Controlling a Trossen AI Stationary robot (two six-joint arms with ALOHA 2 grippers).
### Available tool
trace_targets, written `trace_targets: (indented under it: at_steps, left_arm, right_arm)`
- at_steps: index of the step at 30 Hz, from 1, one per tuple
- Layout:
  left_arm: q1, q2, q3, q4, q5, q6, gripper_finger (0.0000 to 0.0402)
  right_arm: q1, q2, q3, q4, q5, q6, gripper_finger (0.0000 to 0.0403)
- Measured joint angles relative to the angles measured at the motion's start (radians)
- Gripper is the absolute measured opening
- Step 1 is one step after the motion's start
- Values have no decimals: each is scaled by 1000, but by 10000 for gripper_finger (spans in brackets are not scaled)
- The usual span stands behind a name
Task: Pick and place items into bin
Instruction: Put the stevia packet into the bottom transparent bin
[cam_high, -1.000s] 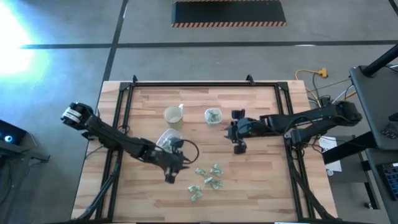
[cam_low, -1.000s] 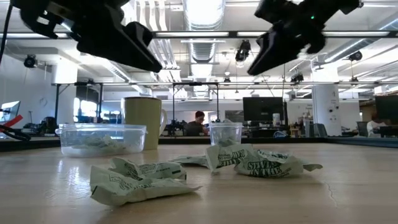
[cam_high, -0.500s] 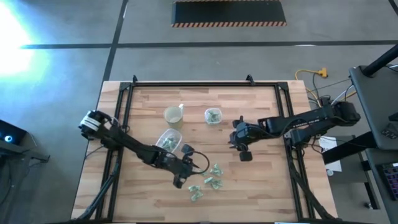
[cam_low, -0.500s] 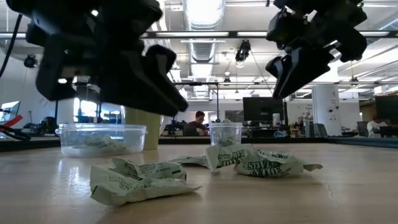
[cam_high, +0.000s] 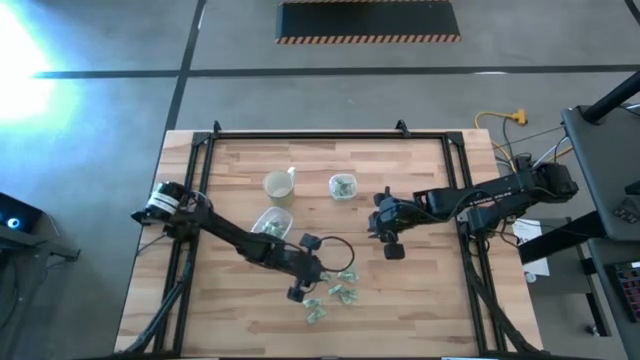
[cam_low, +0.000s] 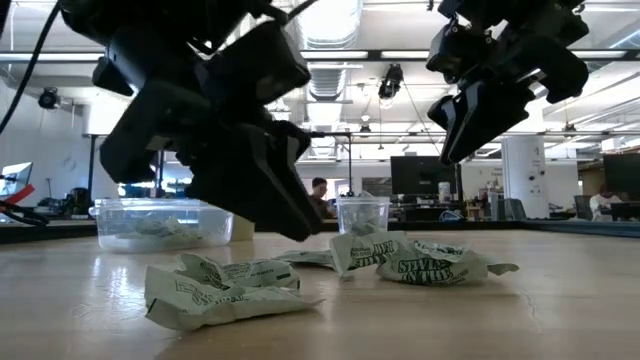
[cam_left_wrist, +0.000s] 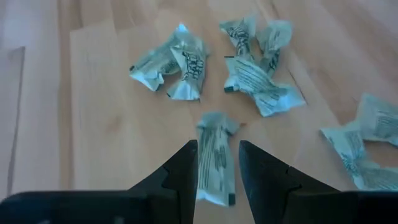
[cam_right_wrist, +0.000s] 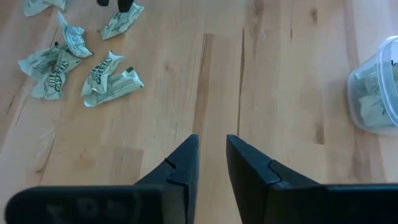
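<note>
**Straddling a wrapped piece at the edge of the pile**

Reaching across the wooden table (cam_high: 420, 300), the left gripper (cam_high: 301, 287) hangs low over the loose cluster of pale-green wrapped pieces (cam_high: 335, 293) near the table's front middle. Its wrist view shows the fingers (cam_left_wrist: 180, 174) spread, with one crinkled piece (cam_left_wrist: 214, 163) lying lengthwise between them; whether the pads touch it cannot be told. More pieces (cam_left_wrist: 249, 68) lie scattered just beyond, some touching each other on the bare wood. A shallow clear tub (cam_high: 270, 226) holding pieces sits near the left arm, and a smaller clear cup (cam_high: 342, 186) with pieces inside stands farther back, beside a pale yellowish cup (cam_high: 278, 185). The right gripper (cam_high: 390, 238) hovers above the table to the right of the pile, its fingers (cam_right_wrist: 180, 168) slightly apart and holding nothing
</note>
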Motion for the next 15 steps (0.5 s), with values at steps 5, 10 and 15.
trace_targets:
  at_steps: [5, 10, 15]
  left_arm:
    - [3, 5, 3, -26, 4, -27, 100]
    - [8, 5, 1, -65, 18, -53, 100]
    - [12, 5, 0, -68, 19, -52, 100]
  right_arm:
    - [0, 0, -1, 0, 0, 0, 68]
    - [0, 0, -1, 4, 0, 0, 71]
    - [0, 0, -2, 4, 0, 0, 71]
